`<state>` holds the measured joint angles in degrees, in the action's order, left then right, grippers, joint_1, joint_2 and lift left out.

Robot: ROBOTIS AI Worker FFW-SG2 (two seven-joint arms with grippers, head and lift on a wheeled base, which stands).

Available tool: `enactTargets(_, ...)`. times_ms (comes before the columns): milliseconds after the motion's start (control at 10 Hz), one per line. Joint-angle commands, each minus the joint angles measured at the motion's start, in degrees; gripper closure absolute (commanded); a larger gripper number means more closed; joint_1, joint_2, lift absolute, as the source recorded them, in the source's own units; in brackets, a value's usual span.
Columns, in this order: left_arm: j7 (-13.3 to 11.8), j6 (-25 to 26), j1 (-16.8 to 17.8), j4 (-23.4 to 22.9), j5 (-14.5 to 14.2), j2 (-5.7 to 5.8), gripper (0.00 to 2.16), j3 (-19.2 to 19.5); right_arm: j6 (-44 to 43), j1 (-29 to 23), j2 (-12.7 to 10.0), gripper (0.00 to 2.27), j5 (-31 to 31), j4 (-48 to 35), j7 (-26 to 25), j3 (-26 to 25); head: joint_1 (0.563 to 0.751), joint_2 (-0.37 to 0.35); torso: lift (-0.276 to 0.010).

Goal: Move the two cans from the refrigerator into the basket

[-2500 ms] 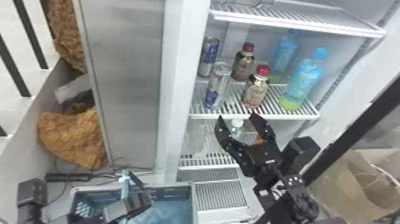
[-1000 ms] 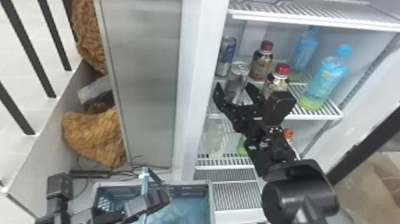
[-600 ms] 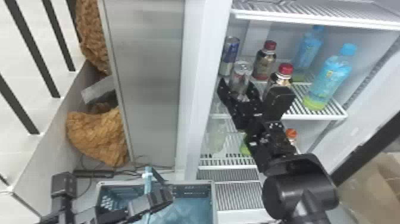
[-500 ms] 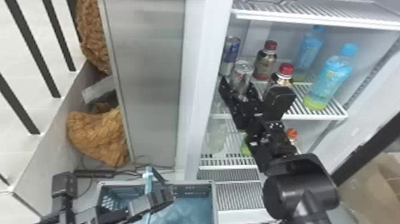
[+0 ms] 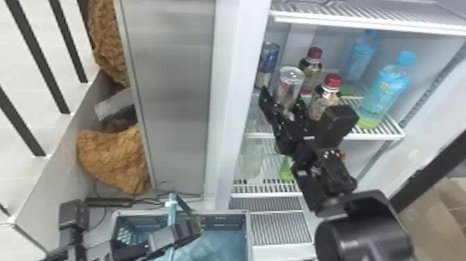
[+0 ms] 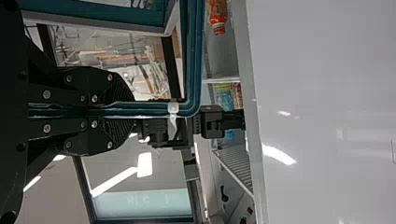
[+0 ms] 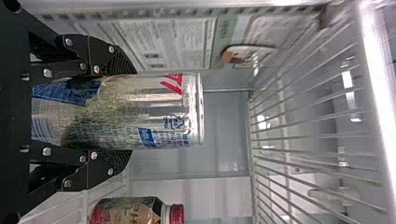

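One silver metal can [image 5: 291, 81], at one o'clock, sits pinched in the right gripper [image 7: 130, 113], apparently grasped. Next: lifting it clear.

The right arm [image 5: 364, 225] rises from the bottom edge of the head view, angled up and to the left, its thick black forearm lowest, its jointed wrist [image 5: 322, 166] above. The right gripper [image 5: 285, 99] points away from the robot, fingers [image 7: 117, 63] parted and facing each other in a grip. The left arm [image 5: 121, 251] comes in at bottom left, cut by the edge, its pose there hard to make out fully. The left gripper [image 5: 196, 225] points rightward, its fingers [image 6: 119, 88] pressed nearly together.
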<state>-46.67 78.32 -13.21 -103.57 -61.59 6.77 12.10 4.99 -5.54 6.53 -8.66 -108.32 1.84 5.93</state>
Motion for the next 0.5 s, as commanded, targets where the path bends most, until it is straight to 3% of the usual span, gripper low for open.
enactTargets(0,0.0,-0.1,0.0,0.0,0.0,0.00,1.19,0.0,1.8,-4.6,0.9,1.16,-2.1,-6.2,0.0,-0.1,0.695,-0.154,-0.031)
enactTargets(400,0.0,-0.1,0.3,0.0,0.0,-0.09,1.19,0.0,10.9,-16.1,3.6,1.16,-7.2,-20.8,1.5,-0.1,0.695,-0.144,-0.031)
